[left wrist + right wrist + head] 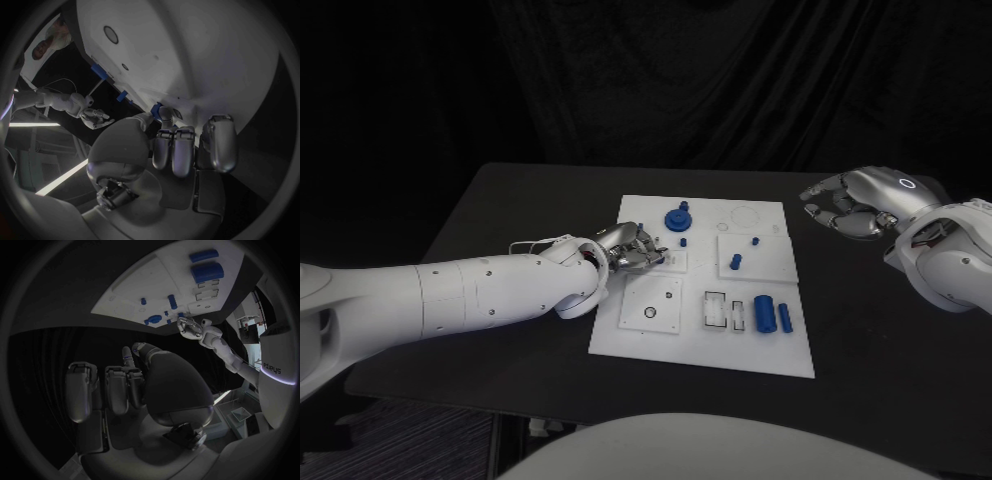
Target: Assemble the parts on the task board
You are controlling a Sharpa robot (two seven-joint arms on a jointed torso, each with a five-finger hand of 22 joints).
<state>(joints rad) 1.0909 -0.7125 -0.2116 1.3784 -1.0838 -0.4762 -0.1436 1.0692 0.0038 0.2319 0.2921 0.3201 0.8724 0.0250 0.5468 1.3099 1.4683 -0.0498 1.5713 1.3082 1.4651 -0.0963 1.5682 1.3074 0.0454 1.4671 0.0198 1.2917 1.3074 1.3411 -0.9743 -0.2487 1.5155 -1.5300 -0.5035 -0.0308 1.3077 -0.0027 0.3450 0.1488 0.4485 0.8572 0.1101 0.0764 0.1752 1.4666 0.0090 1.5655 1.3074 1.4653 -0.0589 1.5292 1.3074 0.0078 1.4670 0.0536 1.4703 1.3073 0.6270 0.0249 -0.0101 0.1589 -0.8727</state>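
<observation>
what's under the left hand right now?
The left hand hovers over the task board, its fingers curled near a small blue part at the board's edge. Whether it holds anything is hidden.

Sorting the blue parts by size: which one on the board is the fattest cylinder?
The thick blue cylinder lying near the task board's front right, beside a thinner blue rod; every other part is slimmer or smaller.

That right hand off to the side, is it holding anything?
Cannot tell. The right hand hovers off the task board, fingers curled in.
</observation>
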